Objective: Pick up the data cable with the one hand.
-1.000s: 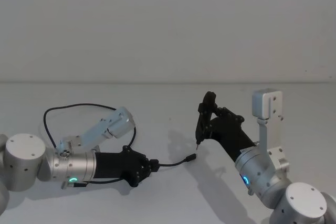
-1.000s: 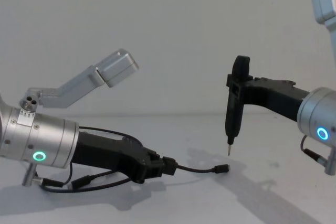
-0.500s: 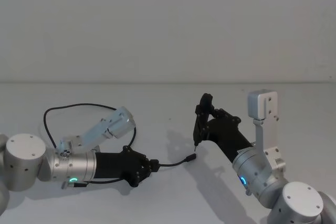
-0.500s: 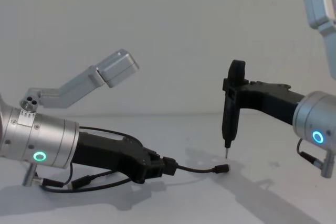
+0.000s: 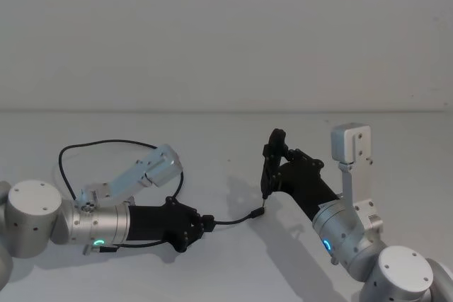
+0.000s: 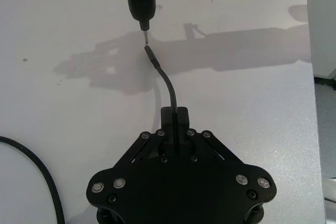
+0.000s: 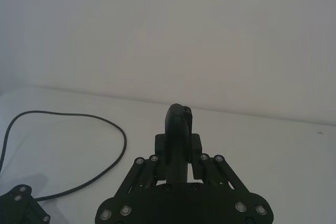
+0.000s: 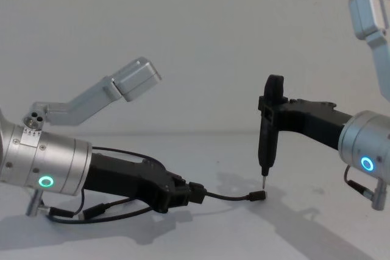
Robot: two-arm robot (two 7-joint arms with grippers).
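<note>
left gripper (image 8: 177, 194): low over the desk, jaws clamped on the data cable (image 8: 228, 197) just behind its near plug.
data cable: short free end arcs forward from the jaws, tip plug (image 5: 257, 212) resting on or just above the desk; rest trails back under the left arm and loops wide behind it (image 5: 85, 148).
right gripper (image 5: 283, 171): jaws closed on a slim black tool (image 8: 269, 126), held upright, pin tip (image 8: 264, 182) just above the cable's tip plug, apart from it in the chest view.
step: grip looks made, lift not yet done. Judgement: raise straight up and slowly so the loop pays out without snagging under the left arm; keep the clamp on the thin cord, behind the plug; hold the free end clear of the pin tip.
risk: cord slipping through the jaws if the trailing loop drags.
desk (image 5: 212, 139): plain white, matte, faint specks, soft shadows under both arms.
room: bare pale wall behind, thin dark line near the top right.
</note>
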